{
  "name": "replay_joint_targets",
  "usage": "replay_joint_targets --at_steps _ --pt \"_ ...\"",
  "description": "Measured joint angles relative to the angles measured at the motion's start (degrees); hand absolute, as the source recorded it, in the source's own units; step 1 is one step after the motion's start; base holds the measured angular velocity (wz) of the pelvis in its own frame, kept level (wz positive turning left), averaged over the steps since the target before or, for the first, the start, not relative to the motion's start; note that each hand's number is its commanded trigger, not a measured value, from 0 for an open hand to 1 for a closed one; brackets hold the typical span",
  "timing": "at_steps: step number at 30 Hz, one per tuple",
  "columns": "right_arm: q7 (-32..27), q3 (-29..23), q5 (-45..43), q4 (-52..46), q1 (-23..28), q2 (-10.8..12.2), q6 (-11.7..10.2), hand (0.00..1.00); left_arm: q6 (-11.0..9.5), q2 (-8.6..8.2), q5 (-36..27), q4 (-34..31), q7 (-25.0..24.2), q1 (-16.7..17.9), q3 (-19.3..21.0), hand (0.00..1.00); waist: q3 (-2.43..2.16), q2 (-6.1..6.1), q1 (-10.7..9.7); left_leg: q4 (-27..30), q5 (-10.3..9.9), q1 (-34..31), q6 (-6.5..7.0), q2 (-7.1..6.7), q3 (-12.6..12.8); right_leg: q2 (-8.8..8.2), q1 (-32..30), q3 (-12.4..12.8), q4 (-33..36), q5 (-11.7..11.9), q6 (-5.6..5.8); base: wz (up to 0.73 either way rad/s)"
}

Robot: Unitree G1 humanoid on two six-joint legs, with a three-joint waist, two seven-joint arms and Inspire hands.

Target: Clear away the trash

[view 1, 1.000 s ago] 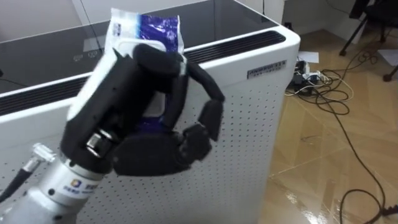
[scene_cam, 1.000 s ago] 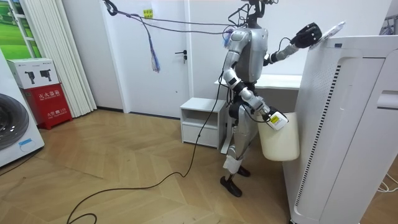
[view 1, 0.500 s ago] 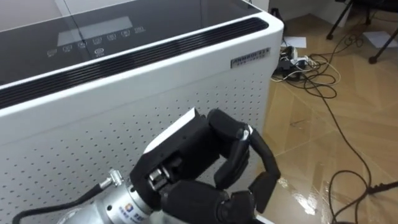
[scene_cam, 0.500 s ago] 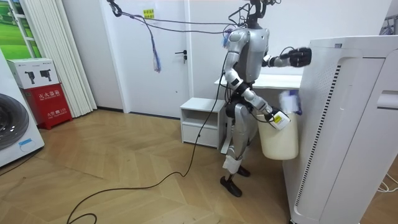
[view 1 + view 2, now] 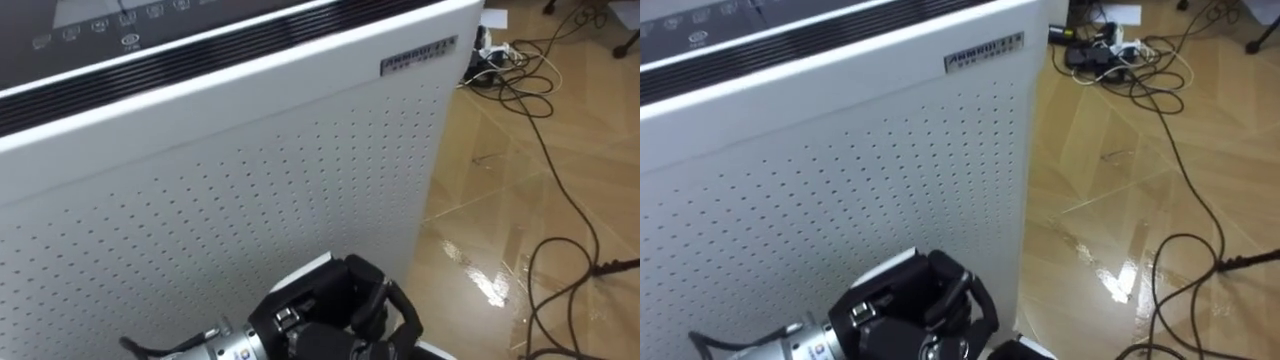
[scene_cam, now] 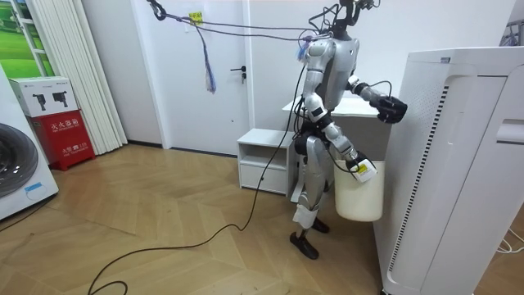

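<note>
Presently: my left hand (image 5: 338, 315), clenched on nothing, low against the white appliance (image 5: 250, 180). My right hand (image 6: 358, 165) carries the bin (image 6: 359, 195); its grip I cannot tell. Garbage: whereabouts uncertain, presumably inside the bin. I should hold the bin level and seek another piece.

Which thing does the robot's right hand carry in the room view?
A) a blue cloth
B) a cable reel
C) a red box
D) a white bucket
D: the right hand, low at the robot's side, holds the white bucket at its top edge, close beside the tall white appliance.
</note>
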Motion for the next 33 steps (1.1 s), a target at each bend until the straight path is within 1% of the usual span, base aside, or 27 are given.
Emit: replay_joint_targets --at_steps 2,3,5,6,9,12,16,19,22,24,25,26,27,29,31,32,33 --pt "-0.35 0.0 0.3 0.01 -0.15 0.29 0.0 1.0 0.0 -0.34 0.03 0.23 -0.03 -0.26 -0.01 1.0 0.08 -0.67 0.12 0.4 0.01 -1.1 -0.01 -0.01 0.0 -0.11 -1.25 0.03 0.62 0.01 -0.01 0.0" --pt "-0.47 -0.01 0.31 0.33 -0.4 0.48 0.0 1.0 0.0 -0.76 0.22 0.68 -0.1 -0.31 -0.01 0.75 0.1 -1.01 0.21 0.59 0.01 -1.74 -0.01 -0.02 -0.07 -0.14 -1.74 -0.02 0.64 0.07 -0.12 0.0" --pt "-0.5 -0.12 0.31 1.75 -1.07 0.86 -0.01 1.0 0.0 -1.24 0.29 2.14 -0.75 -0.37 -0.01 0.0 0.17 -1.2 0.13 1.27 0.0 -2.42 -0.01 -0.02 -0.31 -0.18 -1.93 -0.34 0.53 0.15 -0.2 0.07" --pt "-0.58 -0.13 0.32 2.73 -1.44 1.24 -0.01 1.0 0.0 -1.51 0.46 3.22 -0.87 -0.39 0.01 0.0 0.17 -1.2 0.18 1.41 0.0 -2.55 -0.01 -0.03 -0.39 -0.2 -1.94 -0.58 0.53 0.15 -0.21 0.07" --pt "-1.21 -0.17 0.44 2.95 -1.64 1.29 -0.01 1.0 0.01 -1.62 2.16 4.06 -0.85 -0.44 0.57 0.0 0.17 -1.19 0.42 2.02 0.0 -3.64 -0.01 0.02 -0.59 -0.16 -2.62 -0.57 0.54 0.34 -0.42 0.05" --pt "-1.82 -0.55 0.6 3.06 -1.67 1.3 -0.01 1.0 0.01 -1.56 2.21 4.25 -0.8 -0.5 1.31 0.0 0.17 -1.07 1.23 2.22 0.04 -4.23 -0.06 0.09 -0.46 -0.13 -3.25 -0.9 0.54 0.66 -0.59 0.0" --pt "-2.26 -0.67 0.6 3.55 -1.68 1.33 -0.01 1.0 0.01 -1.58 2.16 4.47 -0.77 -0.49 2.19 0.0 0.14 -0.96 1.78 2.31 0.11 -4.24 -0.15 0.1 -0.56 -0.18 -3.15 -1.16 0.6 0.75 -0.66 0.02" --pt "-2.42 -0.74 0.83 3.61 -1.64 1.22 -0.01 1.0 0.01 -1.63 2.02 5.11 -0.58 -0.47 3.67 0.0 0.13 -0.61 2.22 2.66 0.13 -4.31 -0.18 0.13 -0.65 -0.25 -3.08 -1.41 0.83 0.77 -0.69 0.03" --pt "-2.28 -3.29 0.75 3.61 -0.7 1.18 -0.05 1.0 -0.01 -1.74 2.73 6.26 -0.47 0.26 6.74 0.0 -0.04 -0.25 2.43 2.29 0.26 -4.01 -0.29 0.13 -0.63 -0.27 -2.99 -1.47 0.91 0.78 -0.71 0.0" --pt "-2.29 -5.27 0.75 3.77 0.8 0.78 -0.05 1.0 -0.02 -1.65 3.72 9.67 0.31 1.52 8.87 0.0 -0.26 0.52 2.85 1.87 0.3 -3.13 -0.3 0.12 -0.64 -0.19 -2.13 -1.49 0.58 0.79 -0.72 0.0" --pt "-2.3 -5.58 0.75 3.89 1.12 0.69 -0.05 1.0 0.02 -1.65 4.24 10.68 0.61 2.06 9.42 0.0 -0.37 0.68 2.9 1.71 0.3 -3.01 -0.3 0.13 -0.67 -0.19 -2.03 -1.58 0.56 0.79 -0.72 0.0" --pt "-2.33 -6.48 0.79 3.89 1.71 0.64 -0.05 1.0 0.05 -1.49 4.26 11.72 1.42 3.69 10.45 0.0 -0.43 0.77 2.94 1.28 0.44 -2.8 -0.41 0.12 -0.66 -0.19 -2.04 -1.69 0.54 0.78 -0.72 0.0" --pt "-2.37 -7.34 0.85 3.9 2.18 0.4 -0.06 1.0 0.11 -1.51 4.31 12.27 2.0 5.49 11.43 0.0 -0.42 0.75 2.76 0.9 0.62 -2.72 -0.47 0.1 -0.65 -0.2 -2.11 -1.72 0.46 0.78 -0.72 0.0" --pt "-2.32 -8.58 1.05 4.01 2.98 -0.24 -0.11 1.0 0.06 -1.66 4.37 13.45 2.77 7.97 12.25 0.0 -0.45 0.63 2.86 0.46 0.77 -2.49 -0.54 0.09 -0.6 -0.19 -2.08 -1.7 0.41 0.75 -0.75 0.0" --pt "-2.53 -9.74 1.04 4.45 3.87 -0.35 -0.2 1.0 -0.32 -2.17 4.36 17.83 3.24 9.19 12.76 0.0 -0.48 0.37 2.97 -0.15 0.94 -1.65 -0.59 0.06 -0.21 -0.15 -1.51 -1.59 0.18 0.63 -0.88 -0.02" --pt "-2.92 -9.97 1.07 4.49 4.79 -0.39 -0.28 1.0 -0.31 -2.4 4.15 21.03 3.83 10.11 13.02 0.0 -0.54 0.09 2.96 -0.22 0.95 -1.04 -0.61 0.17 0.04 -0.04 -0.73 -1.59 -0.27 0.6 -0.92 0.0" --pt "-3.39 -10.24 1.08 4.5 5.64 -0.4 -0.41 1.0 -0.3 -2.42 4.07 22.68 4.26 11.7 13.79 0.0 -0.7 -0.35 2.95 -0.12 0.95 -0.86 -0.62 0.29 0.18 0.04 -0.36 -1.66 -0.53 0.57 -0.97 0.0"
